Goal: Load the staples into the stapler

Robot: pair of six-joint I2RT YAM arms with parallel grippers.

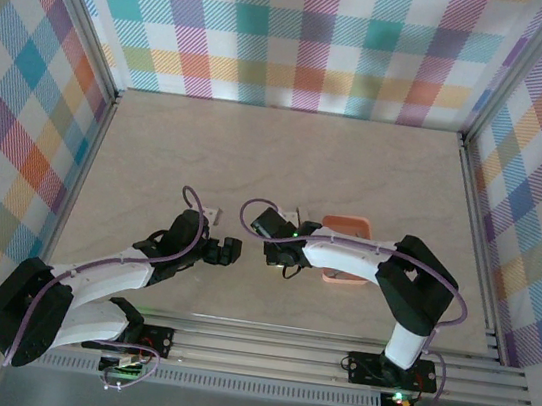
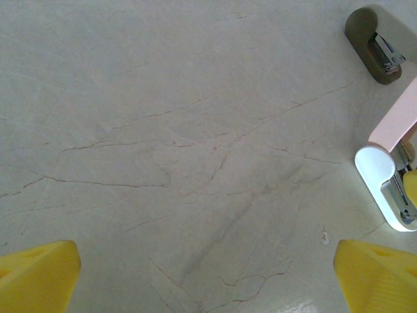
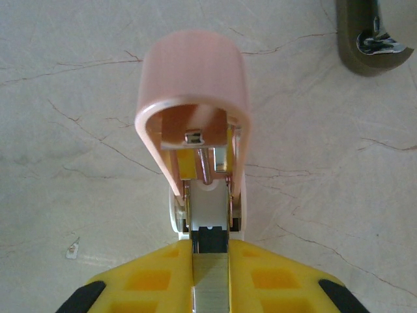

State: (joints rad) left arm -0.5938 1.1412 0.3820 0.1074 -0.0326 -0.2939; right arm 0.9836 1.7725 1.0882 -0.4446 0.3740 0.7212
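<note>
Pink stapler (image 3: 192,72) lies open just ahead of right fingers (image 3: 143,282), seemingly clenched on the staples (image 3: 210,287); left fingers (image 2: 39,274) released.

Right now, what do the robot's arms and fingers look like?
The left arm and right arm share white links, black joints and black bases, with a lilac cable looping along each. The left fingers are plain bright-yellow wedges; the right fingers are yellow with recessed pockets and black corners.

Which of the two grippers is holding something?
The right gripper: a strip of staples is pinched between its yellow fingers, at the open pink stapler. The left gripper has fingers spread wide, nothing between them.
</note>
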